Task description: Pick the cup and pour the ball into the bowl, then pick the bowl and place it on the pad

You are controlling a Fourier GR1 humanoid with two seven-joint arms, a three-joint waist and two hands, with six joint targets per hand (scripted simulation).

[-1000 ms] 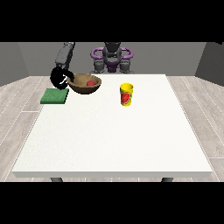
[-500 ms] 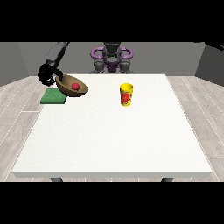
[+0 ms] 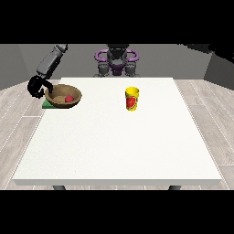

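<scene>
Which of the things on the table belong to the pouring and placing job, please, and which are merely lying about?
Job things:
- cup
- ball
- bowl
- pad
- hand at the view's left

Lying about:
- nothing else shows on the table

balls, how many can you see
1: a red ball lies inside the brown bowl at the table's far corner at the view's left. The yellow cup could hide another.

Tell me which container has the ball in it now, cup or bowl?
The brown bowl at the view's left, over the green pad: the red ball lies inside. The yellow cup stands apart, mid-table.
</scene>
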